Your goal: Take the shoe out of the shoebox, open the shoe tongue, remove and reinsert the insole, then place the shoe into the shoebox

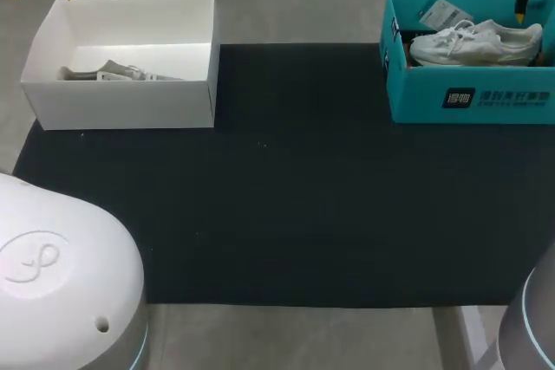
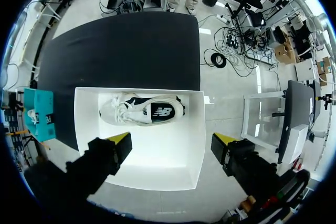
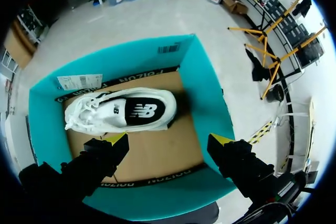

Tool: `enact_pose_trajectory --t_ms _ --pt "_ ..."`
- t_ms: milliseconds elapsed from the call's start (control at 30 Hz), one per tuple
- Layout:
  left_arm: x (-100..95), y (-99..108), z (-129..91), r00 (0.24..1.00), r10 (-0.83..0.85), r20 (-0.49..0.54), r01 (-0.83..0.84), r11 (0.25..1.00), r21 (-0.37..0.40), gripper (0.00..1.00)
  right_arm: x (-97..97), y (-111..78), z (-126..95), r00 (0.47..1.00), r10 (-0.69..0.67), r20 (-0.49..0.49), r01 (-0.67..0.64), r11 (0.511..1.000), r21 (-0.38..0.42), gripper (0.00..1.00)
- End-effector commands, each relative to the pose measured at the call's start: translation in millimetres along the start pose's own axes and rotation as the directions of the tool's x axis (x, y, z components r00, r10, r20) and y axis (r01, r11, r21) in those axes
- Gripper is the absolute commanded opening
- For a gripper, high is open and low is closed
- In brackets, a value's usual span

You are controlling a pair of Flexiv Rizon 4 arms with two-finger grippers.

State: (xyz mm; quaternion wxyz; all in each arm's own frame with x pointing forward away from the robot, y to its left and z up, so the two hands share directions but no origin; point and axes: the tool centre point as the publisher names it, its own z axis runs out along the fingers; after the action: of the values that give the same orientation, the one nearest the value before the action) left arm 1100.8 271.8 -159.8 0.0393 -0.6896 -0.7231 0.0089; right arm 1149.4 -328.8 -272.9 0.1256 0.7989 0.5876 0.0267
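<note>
A white sneaker (image 1: pixel 475 42) sits upright in the teal shoebox (image 1: pixel 486 97) at the table's far right. My right gripper (image 3: pixel 169 142) hangs open high above that teal shoebox (image 3: pixel 210 98), its sneaker (image 3: pixel 122 111) ahead of the fingers. A second white sneaker (image 1: pixel 117 73) lies in the white box (image 1: pixel 121 101) at the far left. Above the white box (image 2: pixel 194 129) my left gripper (image 2: pixel 173 142) stands open, with nothing between its fingers and the sneaker (image 2: pixel 142 111) ahead of it.
A black mat (image 1: pixel 286 197) covers the table between the two boxes. A paper tag (image 1: pixel 444 13) leans on the teal box's back wall. The arms' white bases (image 1: pixel 61 275) sit at the near corners.
</note>
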Motion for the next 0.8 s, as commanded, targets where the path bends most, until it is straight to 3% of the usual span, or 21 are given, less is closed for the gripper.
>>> enact_pose_trajectory --t_ms 33,433,533,800 --pt "0.5 0 0 1.000 0.001 -0.001 -0.001 1.000 0.000 1.00 2.5 18.4 20 1.000 0.010 -0.002 -0.010 0.996 0.085 1.00" --pt "0.5 0 0 1.000 0.001 -0.001 -0.001 1.000 0.000 1.00 7.5 22.8 54 0.999 0.013 -0.032 -0.007 0.980 0.196 0.98" --pt "0.5 0 0 1.000 0.001 -0.001 -0.001 1.000 0.000 1.00 4.6 24.2 60 0.999 0.009 -0.031 -0.003 0.978 0.208 0.91" --pt "0.5 0 0 1.000 0.001 -0.001 -0.001 1.000 0.000 1.00 -3.6 35.8 72 0.999 0.012 -0.036 -0.003 0.975 0.223 0.93"
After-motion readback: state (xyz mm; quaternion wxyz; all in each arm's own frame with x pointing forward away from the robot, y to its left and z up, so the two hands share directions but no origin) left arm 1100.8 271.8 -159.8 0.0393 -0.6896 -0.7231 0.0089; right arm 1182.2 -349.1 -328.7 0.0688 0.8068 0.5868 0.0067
